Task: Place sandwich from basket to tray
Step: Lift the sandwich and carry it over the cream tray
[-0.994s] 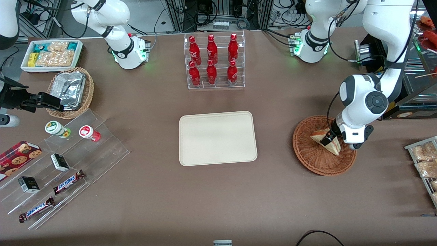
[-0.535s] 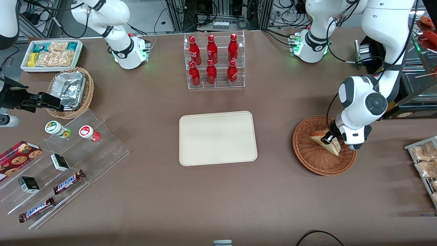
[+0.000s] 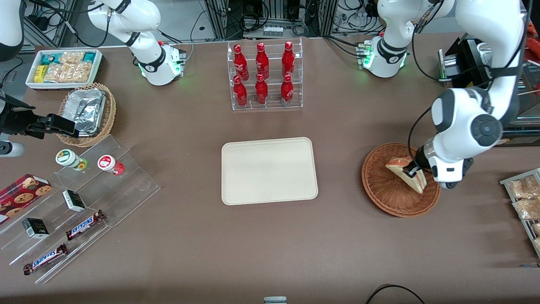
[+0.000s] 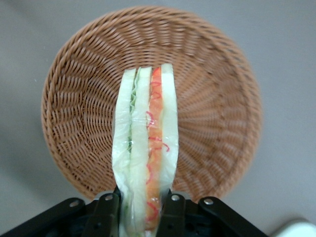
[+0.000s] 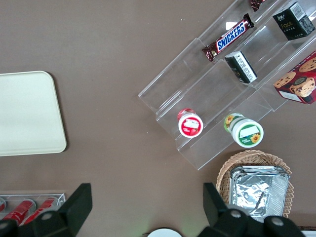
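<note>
So the gripper (image 4: 139, 210) is clamped on the sandwich (image 4: 145, 163), holding it edge-up just above the reddish-brown wicker basket (image 3: 386, 194). The cream tray (image 3: 269, 170) sits bare mid-table, well apart from it.

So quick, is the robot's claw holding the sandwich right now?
Left gripper: shut on the sandwich, holding it above the basket. The tray has nothing on it yet.
</note>
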Available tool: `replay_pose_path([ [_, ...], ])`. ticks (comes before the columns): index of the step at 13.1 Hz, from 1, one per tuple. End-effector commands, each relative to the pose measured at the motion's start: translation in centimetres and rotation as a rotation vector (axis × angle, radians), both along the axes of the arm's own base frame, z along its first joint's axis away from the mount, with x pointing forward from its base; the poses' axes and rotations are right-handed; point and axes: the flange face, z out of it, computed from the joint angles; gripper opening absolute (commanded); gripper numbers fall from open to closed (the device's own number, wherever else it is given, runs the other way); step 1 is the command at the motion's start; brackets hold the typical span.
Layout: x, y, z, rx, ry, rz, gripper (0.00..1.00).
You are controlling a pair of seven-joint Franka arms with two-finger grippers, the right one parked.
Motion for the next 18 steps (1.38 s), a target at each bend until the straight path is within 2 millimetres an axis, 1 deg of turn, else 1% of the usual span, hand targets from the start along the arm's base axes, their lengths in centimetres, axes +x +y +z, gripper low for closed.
replay_pose_path([
  [1, 1.5, -3.2, 2.7, -0.019, 0.017, -0.154, 0.0],
  [2, 1.5, -5.2, 2.5, -0.022, 0.015, -0.195, 0.0],
  [4, 1.1, -10.7, 1.3, -0.02, 0.027, -0.295, 0.0],
  [5, 1.0, -13.0, 1.0, -0.021, 0.027, -0.333, 0.0],
  [6, 0.7, -16.8, 0.1, -0.023, 0.031, -0.391, 0.0],
  [8, 0.3, -23.4, -1.0, -0.028, 0.03, -0.473, 0.0],
  [9, -0.2, -27.0, -1.6, -0.032, 0.024, -0.523, 0.0],
  [11, -1.1, -33.0, -3.0, -0.049, 0.02, -0.581, 0.0],
  [12, -1.7, -35.4, -4.1, -0.049, 0.023, -0.577, 0.0],
  [13, -2.0, -37.3, -5.1, -0.048, 0.024, -0.558, 0.0],
  [14, -2.9, -39.8, -5.8, -0.05, 0.022, -0.57, 0.0],
  [15, -3.5, -41.7, -6.2, -0.052, 0.016, -0.57, 0.0],
  [16, -3.9, -42.8, -6.6, -0.054, 0.016, -0.558, 0.0],
  [18, -5.4, -45.4, -7.1, -0.057, 0.011, -0.57, 0.0],
])
